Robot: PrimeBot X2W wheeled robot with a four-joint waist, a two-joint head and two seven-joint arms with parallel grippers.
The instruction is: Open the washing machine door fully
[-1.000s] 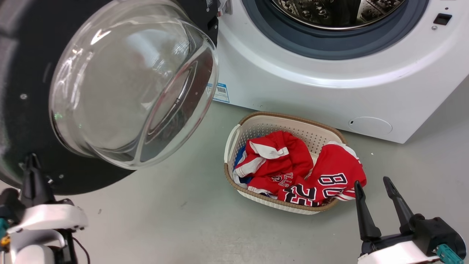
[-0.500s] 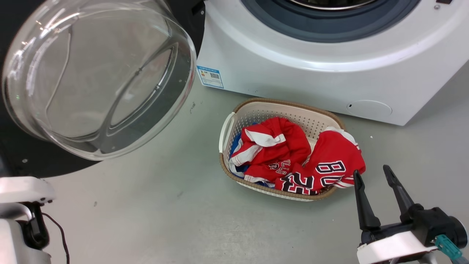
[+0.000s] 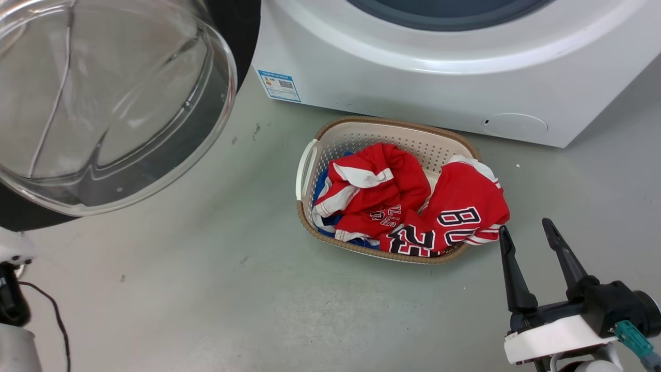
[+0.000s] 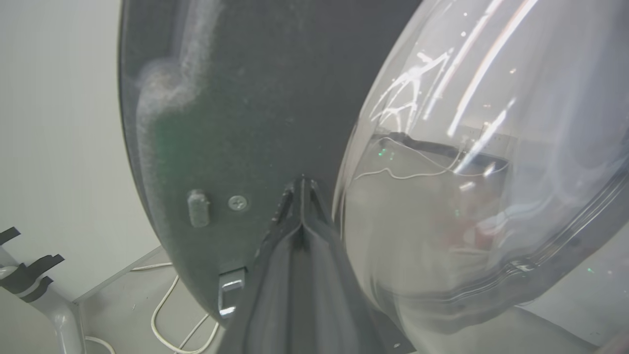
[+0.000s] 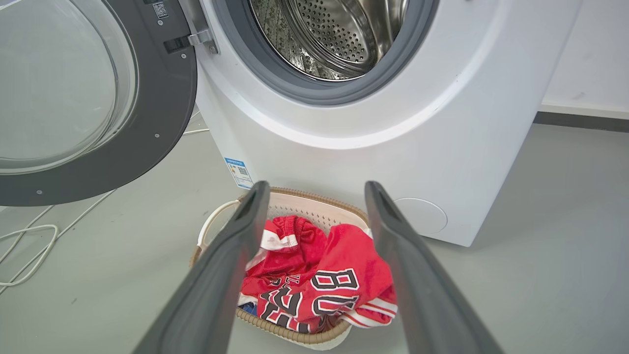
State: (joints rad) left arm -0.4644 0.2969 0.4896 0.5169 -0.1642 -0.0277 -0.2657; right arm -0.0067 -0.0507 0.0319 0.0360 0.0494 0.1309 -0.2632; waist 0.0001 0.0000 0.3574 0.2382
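Your head camera has dipped over the last second, so everything sits higher in its frame, and measured against the small blue label sticker [image 3: 279, 85] the round glossy black washing machine door [image 3: 103, 103] with its bulging clear glass bowl has swung a little farther out. It now fills the upper left of the head view, hinged to the left side of the white boxy front-loading washing machine [image 3: 413, 77], whose perforated steel drum [image 5: 339, 34] and grey-blue rubber gasket [image 5: 295, 83] lie open to the right wrist view. Your left gripper [image 4: 300, 184] has its two dark fingers pressed together with nothing between them, tips against the door's [image 4: 221, 123] dark inner face just beside the glass bowl. Your right gripper [image 3: 523, 226] hovers at the lower right with its fingers spread wide and empty, just beside the cream perforated plastic basket [image 3: 356, 138] of red numbered jerseys [image 3: 408, 206], which stands on the grey floor [image 3: 206, 284] close before the machine. A white cable [image 5: 29, 236] trails on the floor under the door.
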